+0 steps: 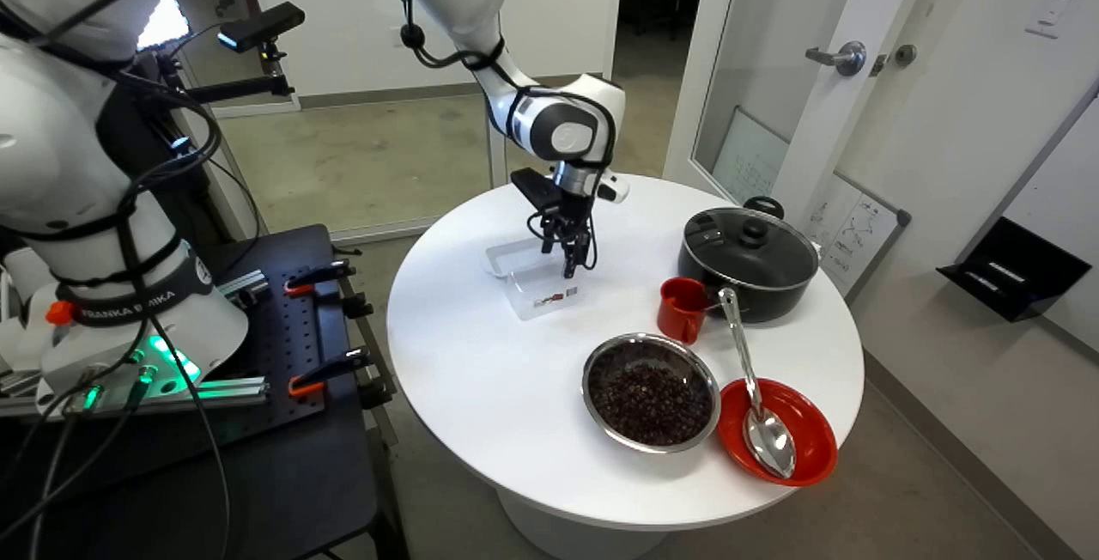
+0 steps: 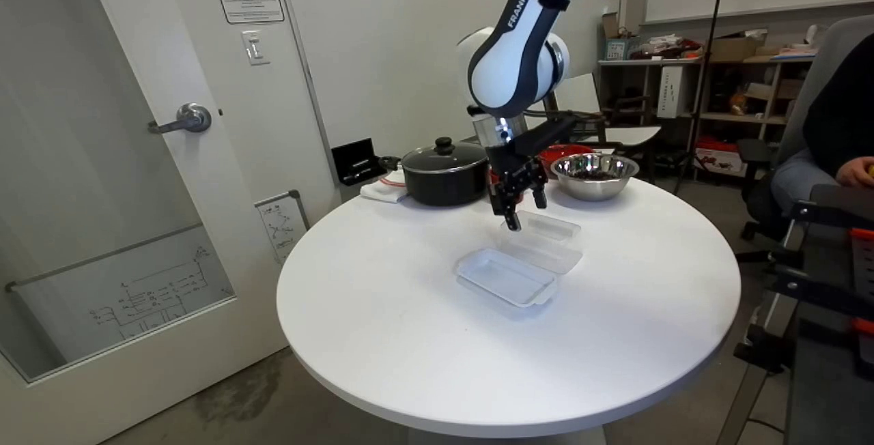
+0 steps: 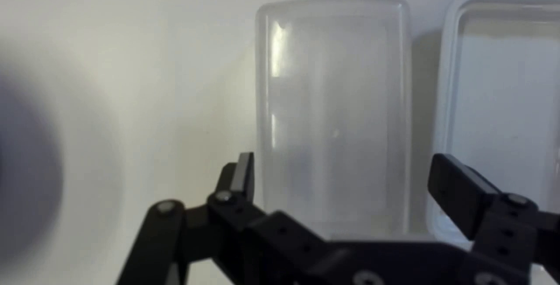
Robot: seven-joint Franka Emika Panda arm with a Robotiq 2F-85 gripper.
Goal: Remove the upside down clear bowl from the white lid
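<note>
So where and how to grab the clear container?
Probably by its long sides, from above: in the wrist view the clear container is narrower across them, and the open gripper spans that width. The white lid leaves little room alongside.

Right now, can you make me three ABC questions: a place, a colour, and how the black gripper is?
1. Where is the see-through, rectangular plastic bowl?
A) On the floor
B) Beside the flat, white plastic lid
C) In the round black pot

2. What colour is the small, round mug?
A) Green
B) Yellow
C) Red

3. How is the black gripper?
A) Open
B) Shut
C) Out of view

1 B: the wrist view shows them side by side.
2 C: it shows red in an exterior view.
3 A: the wrist view shows its jaws wide apart.
</note>
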